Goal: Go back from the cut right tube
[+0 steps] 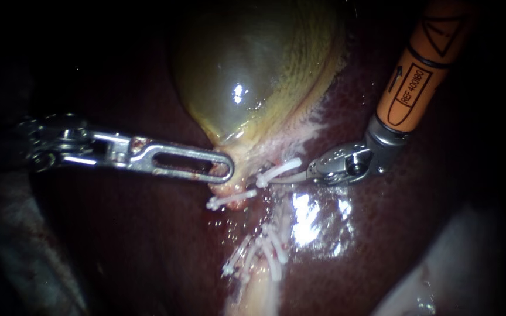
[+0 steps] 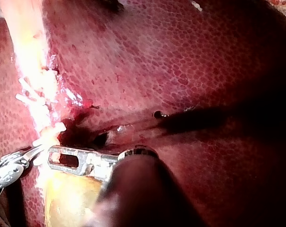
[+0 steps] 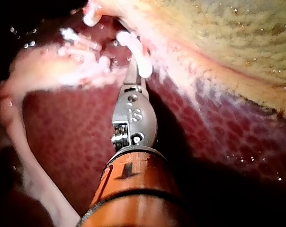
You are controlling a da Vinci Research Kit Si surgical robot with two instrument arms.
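Draw right instrument point(image 1: 273, 178) straight back rightward, claw closed — clear of the clip point(image 1: 280, 169) — claw of left instrument point(image 1: 224, 171) clamped on gallbladder point(image 1: 253, 64).

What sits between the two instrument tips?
Endoscope view: pale tissue below the gallbladder fills the stretch from left instrument to right instrument; a white clip lies at the right tip.

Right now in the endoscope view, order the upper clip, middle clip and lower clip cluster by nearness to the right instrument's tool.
1. Upper clip, beside the right instrument's tool.
2. Middle clip, toward the left instrument, below the gallbladder.
3. Lower clip cluster, farthest, lowest in view.
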